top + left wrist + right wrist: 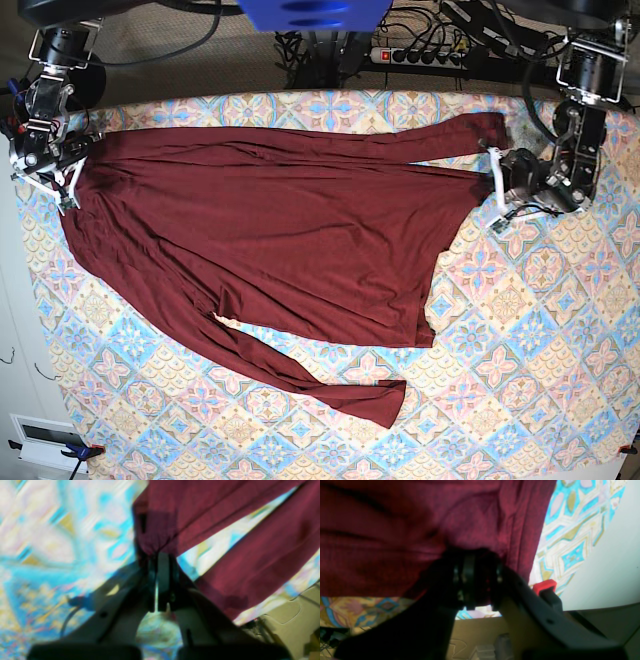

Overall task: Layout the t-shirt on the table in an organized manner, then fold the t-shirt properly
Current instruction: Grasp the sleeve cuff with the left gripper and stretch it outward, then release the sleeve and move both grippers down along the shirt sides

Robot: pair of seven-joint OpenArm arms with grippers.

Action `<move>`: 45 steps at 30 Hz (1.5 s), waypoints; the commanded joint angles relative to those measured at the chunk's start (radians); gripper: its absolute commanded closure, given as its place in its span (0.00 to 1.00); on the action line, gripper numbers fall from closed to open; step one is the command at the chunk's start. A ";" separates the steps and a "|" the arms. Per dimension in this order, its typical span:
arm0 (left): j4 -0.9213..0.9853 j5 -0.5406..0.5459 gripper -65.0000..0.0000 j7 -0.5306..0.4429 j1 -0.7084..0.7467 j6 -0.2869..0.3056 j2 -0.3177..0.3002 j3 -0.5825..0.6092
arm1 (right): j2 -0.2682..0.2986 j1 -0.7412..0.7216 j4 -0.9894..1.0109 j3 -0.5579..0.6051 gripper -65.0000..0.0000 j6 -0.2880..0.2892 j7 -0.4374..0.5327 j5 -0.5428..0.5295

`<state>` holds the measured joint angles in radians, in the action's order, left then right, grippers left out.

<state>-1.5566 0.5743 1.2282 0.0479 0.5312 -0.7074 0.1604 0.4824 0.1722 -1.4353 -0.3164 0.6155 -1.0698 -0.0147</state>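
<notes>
the t-shirt [280,230] is plain dark maroon, with no print. the surface [520,350] wears a cloth of diamond floral tiles in pastel blue, pink and cream, with ochre lines. a small red clip [544,585] sits at its edge.

Your left gripper [160,555] sits raised at the base view's right, jaws pinched together on a gathered bit of the shirt [280,230], wrist angled inward. Your right gripper [472,552] sits at the base view's far left edge, jaws close together with shirt fabric bunched between them. Both arms reach down from the far side.
</notes>
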 commanded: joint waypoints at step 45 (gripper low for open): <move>0.799 -0.409 0.77 -0.428 -0.576 -0.056 0.619 -0.356 | -0.244 0.040 -0.519 0.156 0.85 0.083 0.004 -0.014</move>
<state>-0.7525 0.1776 0.7883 -0.5110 0.4862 -0.0834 -0.1986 0.2211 0.2329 -1.9373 -0.1520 0.7078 -1.0817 -0.0334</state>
